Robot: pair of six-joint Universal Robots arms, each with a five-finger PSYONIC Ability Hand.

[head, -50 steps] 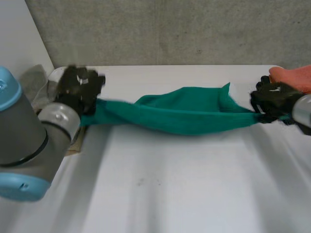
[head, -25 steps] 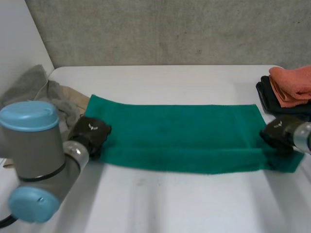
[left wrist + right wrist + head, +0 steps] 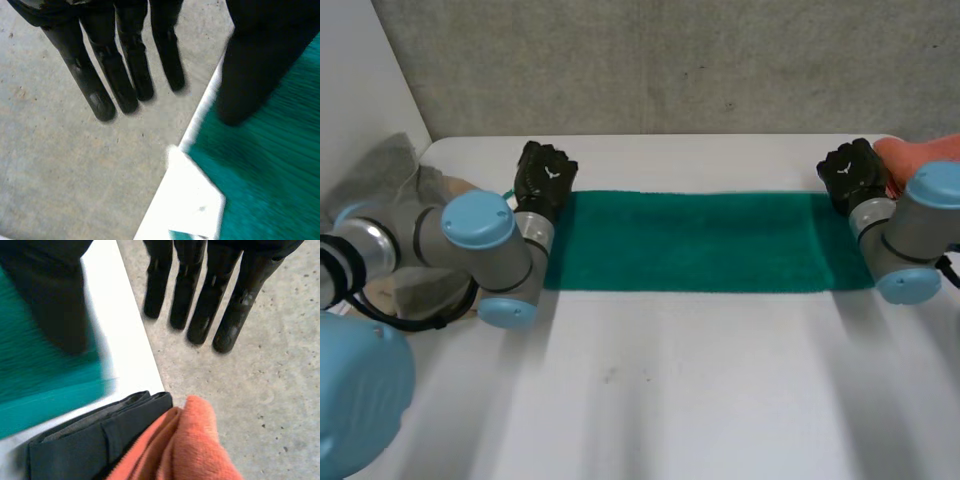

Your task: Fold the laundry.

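A green towel [image 3: 690, 240] lies flat on the white table [image 3: 670, 400] as a long folded strip. My left hand [image 3: 545, 180] hovers at the towel's far left corner, and my right hand [image 3: 855, 175] at its far right corner. In the left wrist view the left hand [image 3: 125, 75] has straight fingers, its thumb apart above the towel [image 3: 270, 165], and holds nothing. The right hand [image 3: 200, 300] stands the same way in its own wrist view, its thumb over the towel's end [image 3: 40, 380], with nothing between thumb and fingers.
A folded orange cloth [image 3: 930, 155] on a folded black one [image 3: 90, 435] lies at the table's far right, close to my right hand. A heap of grey and beige laundry [image 3: 390, 180] lies at the far left. A grey wall stands behind the table.
Both hands swung the towel out flat, then carried its near edge over to the far edge, halving it lengthwise. Both hands have opened and let the cloth go.
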